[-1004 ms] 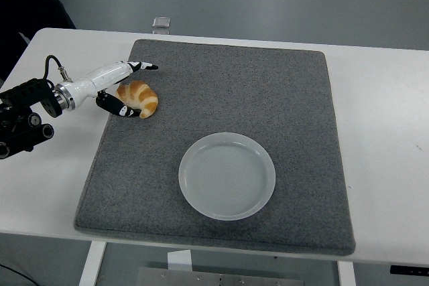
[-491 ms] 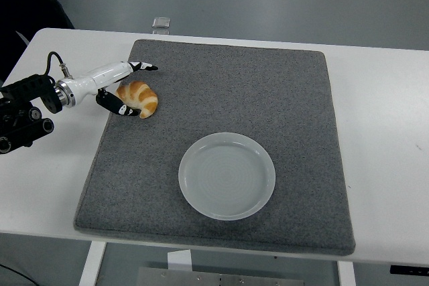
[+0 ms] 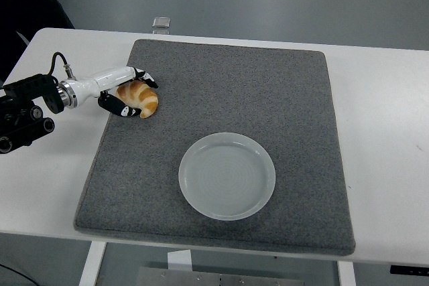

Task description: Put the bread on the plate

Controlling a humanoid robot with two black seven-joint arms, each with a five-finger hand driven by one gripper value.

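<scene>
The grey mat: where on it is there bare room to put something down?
Bare: everything right of the plate to the grey mat's right edge, and the far strip above it. Crowded only at the far-left corner, where the left hand curls around the bread.

We are seeing the left hand (image 3: 123, 92) curling its fingers (image 3: 143, 77) around the bread (image 3: 139, 96) at the far left of the grey mat (image 3: 268, 92). The white plate (image 3: 227, 176) is sitting well apart from them, nearer the mat's front edge on the white table (image 3: 382, 118).
</scene>
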